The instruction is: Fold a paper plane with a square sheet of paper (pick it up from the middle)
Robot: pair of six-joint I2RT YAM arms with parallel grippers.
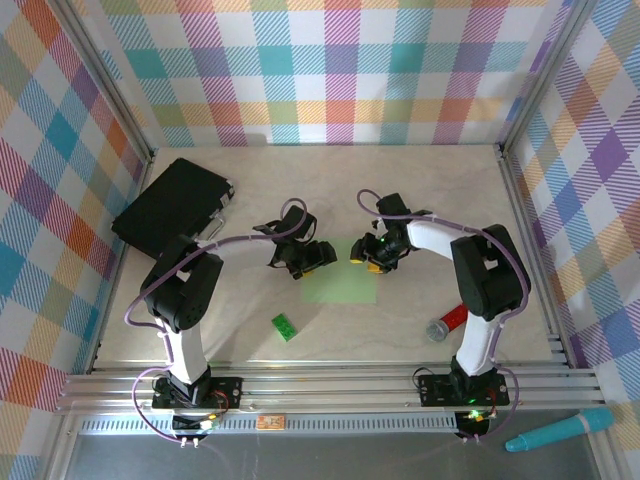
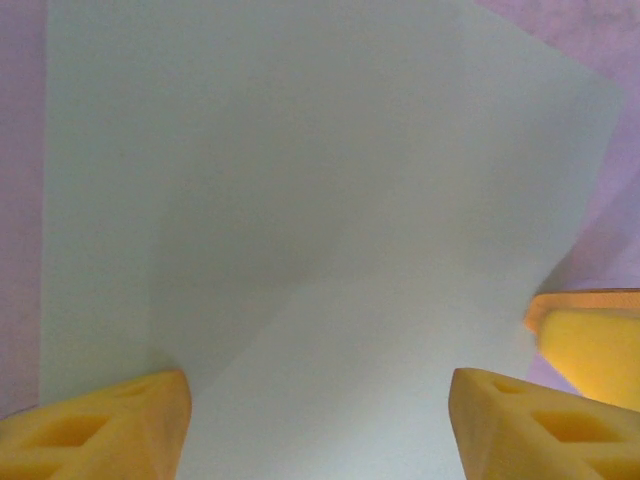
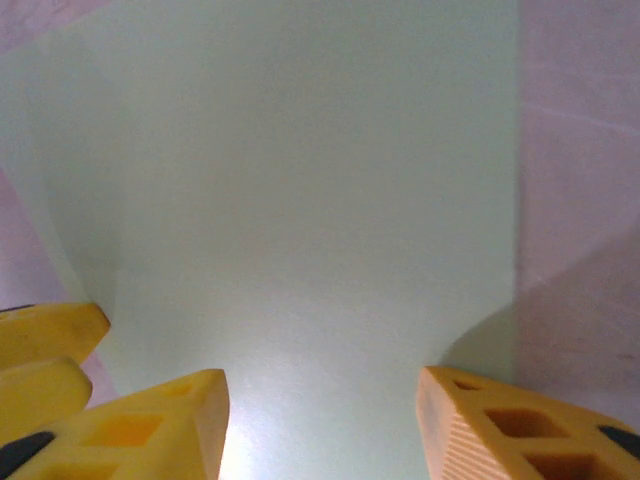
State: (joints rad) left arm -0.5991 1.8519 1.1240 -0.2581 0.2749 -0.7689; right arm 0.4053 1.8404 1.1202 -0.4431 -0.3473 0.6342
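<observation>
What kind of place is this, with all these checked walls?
Probably a robot test booth: a tabletop boxed in by checked panels, a left arm and right arm bolted to a metal rail, green paper between them.

Rainbow-checked plaid panel walls [image 1: 340, 70] close in the pale beige, faintly marbled tabletop [image 1: 450, 190] along its far, left and right edges. Silver aluminium frame posts [image 1: 113, 95] slant down to the table's two far corners. A ribbed silver aluminium rail [image 1: 330, 385] runs along the near edge, with a dull grey strip of surface [image 1: 380, 455] beyond it. The light is even and soft, casting faint shadows.
</observation>
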